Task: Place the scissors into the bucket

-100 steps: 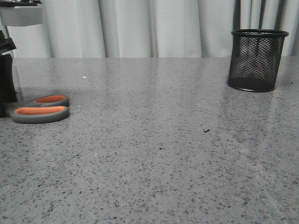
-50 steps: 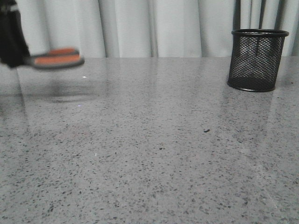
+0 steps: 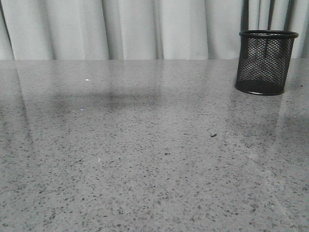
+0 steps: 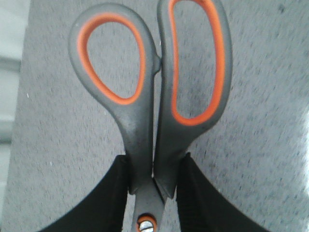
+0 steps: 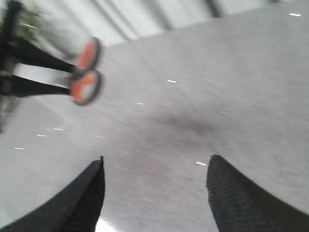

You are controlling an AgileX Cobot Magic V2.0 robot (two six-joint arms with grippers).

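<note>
Left gripper [image 4: 153, 186]: clamped on the scissors [image 4: 152, 96] just above the pivot screw, one black finger against each side of the shanks, handles projecting out ahead, blades hidden behind the fingers. Held clear of the table [image 3: 145, 159], judging by the soft shadow on the grey stone below and by the right wrist view, where the orange loops [image 5: 86, 72] show blurred in mid-air. Out of the front view altogether. Right gripper [image 5: 154, 186]: spread wide, nothing between its fingers, hovering over bare tabletop.

Bucket [image 3: 266, 62]: upright at the far right of the table, near the curtain [image 3: 145, 29], well apart from the carried scissors.

Risks from here, as a guess: narrow smooth grip near the pivot, so possible swivelling or slipping during a fast traverse; light mesh cup likely tipped if the blades catch the rim on lowering; release from too high apt to knock it over.
</note>
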